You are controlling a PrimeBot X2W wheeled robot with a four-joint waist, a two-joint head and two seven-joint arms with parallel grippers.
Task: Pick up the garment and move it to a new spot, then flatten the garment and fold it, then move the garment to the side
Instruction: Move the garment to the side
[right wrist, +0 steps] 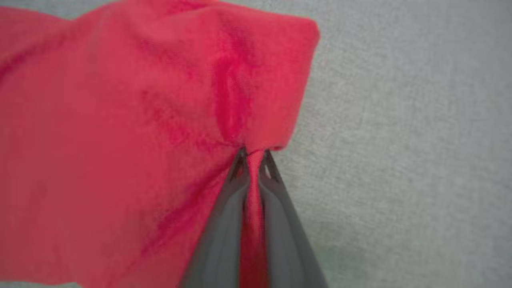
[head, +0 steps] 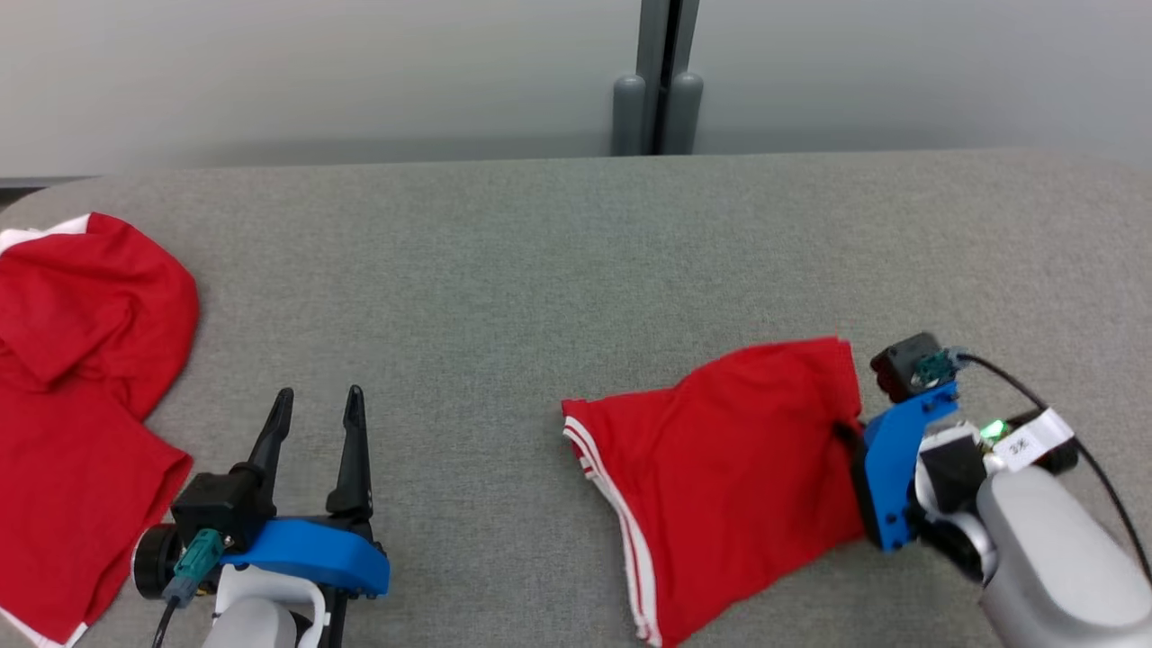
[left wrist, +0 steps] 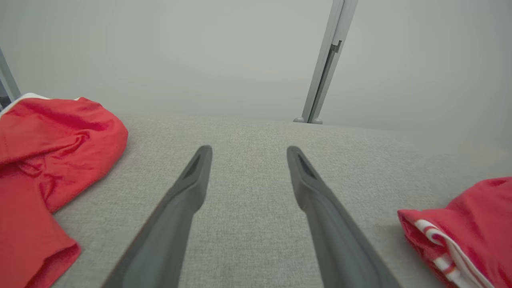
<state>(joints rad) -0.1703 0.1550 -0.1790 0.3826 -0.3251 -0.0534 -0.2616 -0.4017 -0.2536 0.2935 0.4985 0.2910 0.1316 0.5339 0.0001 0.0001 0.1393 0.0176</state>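
The garment (head: 729, 468) is red with white stripes along one edge and lies in a folded heap on the grey table (head: 540, 270) at the right front. My right gripper (head: 848, 434) comes in from the right and is shut on its right edge. In the right wrist view the two dark fingers (right wrist: 224, 224) pinch a fold of the red garment (right wrist: 120, 140) between them at the right gripper (right wrist: 253, 154) tips. My left gripper (head: 319, 400) stands open over bare table at the lower left, holding nothing. The left wrist view shows the left gripper (left wrist: 248, 152) wide apart, with the garment's striped edge (left wrist: 448, 248) at the far right.
A second red garment (head: 72, 387) with white trim lies crumpled at the table's left edge, also at the left of the left wrist view as a red heap (left wrist: 44, 152). A grey post (head: 661, 81) stands against the pale wall behind the table's far edge.
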